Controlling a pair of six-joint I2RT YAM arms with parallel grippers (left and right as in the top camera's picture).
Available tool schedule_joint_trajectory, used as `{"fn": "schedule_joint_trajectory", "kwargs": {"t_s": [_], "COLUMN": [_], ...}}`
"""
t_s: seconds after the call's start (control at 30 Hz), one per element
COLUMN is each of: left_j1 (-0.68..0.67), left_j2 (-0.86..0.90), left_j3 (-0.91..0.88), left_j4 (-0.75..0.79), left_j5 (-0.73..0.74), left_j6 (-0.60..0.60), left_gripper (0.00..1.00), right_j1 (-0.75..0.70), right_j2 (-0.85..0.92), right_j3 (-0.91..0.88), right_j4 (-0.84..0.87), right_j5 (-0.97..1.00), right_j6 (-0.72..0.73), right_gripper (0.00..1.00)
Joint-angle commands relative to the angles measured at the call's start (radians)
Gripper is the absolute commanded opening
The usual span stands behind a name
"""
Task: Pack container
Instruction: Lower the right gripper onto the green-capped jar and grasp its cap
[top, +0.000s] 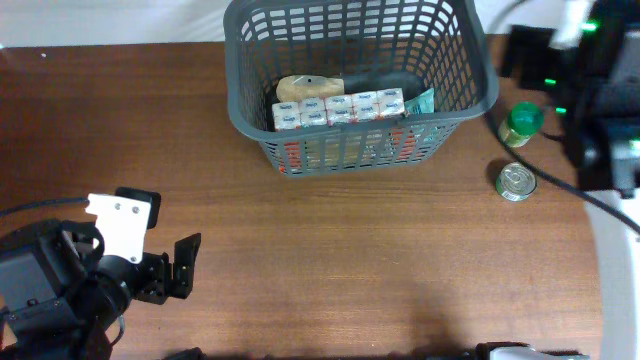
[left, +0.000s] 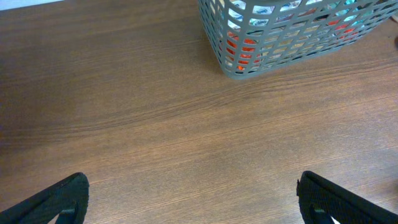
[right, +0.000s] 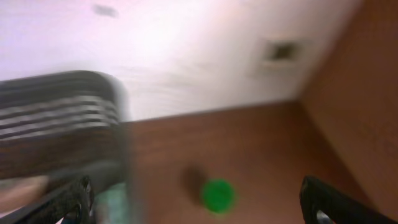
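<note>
Currently one dark grey lattice-sided plastic basket (top: 360, 150) is sitting at the far edge of the brown wood-grain surface (top: 350, 260), holding several white cartons (top: 338, 109). The left end effector (left: 193, 202) and right end effector (right: 202, 199) are both gaping wide, gripping nothing.

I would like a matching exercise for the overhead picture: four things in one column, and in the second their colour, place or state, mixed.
1 container
2 tin can
3 jar
4 left gripper

a silver, right of the container
b open, lower left
c dark grey, white cartons inside
d green lid, farther back than the can

Pairs: 1-c, 2-a, 3-d, 4-b
</note>
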Motion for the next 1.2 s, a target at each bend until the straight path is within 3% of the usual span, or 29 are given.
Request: {"fn": "schedule_joint_trajectory", "kwargs": {"t_s": [0.0, 0.1, 0.23, 0.6, 1.17], "left_j1": [0.005, 0.005, 0.005, 0.005, 0.005], "left_j2": [0.000, 0.000, 0.000, 0.000, 0.000], "left_j3": [-0.003, -0.003, -0.003, -0.003, -0.003], "left_j4": [-0.001, -0.001, -0.001, -0.004, -0.004], "left_j5": [0.000, 0.000, 0.000, 0.000, 0.000], "left_j6": [-0.003, -0.003, -0.003, -0.003, -0.003], "left_gripper": [0.99, 0.99, 0.99, 0.99, 0.99], "right_j1": [-0.144, -0.278, -0.359, -0.349, -0.270], "right_j2": [0.043, 0.096, 0.211, 0.562, 0.778], "right_j3": [-0.006, -0.014, -0.014, -0.014, -0.014], "right_j4": [-0.032, -0.037, -0.034, 0.072, 0.119], "right_j5": [-0.056, -0.212, -0.266, -0.339, -0.341], "right_j6": [0.017, -0.003, -0.060, -0.039, -0.039], "right_gripper": [0.99, 0.99, 0.99, 0.99, 0.99]}}
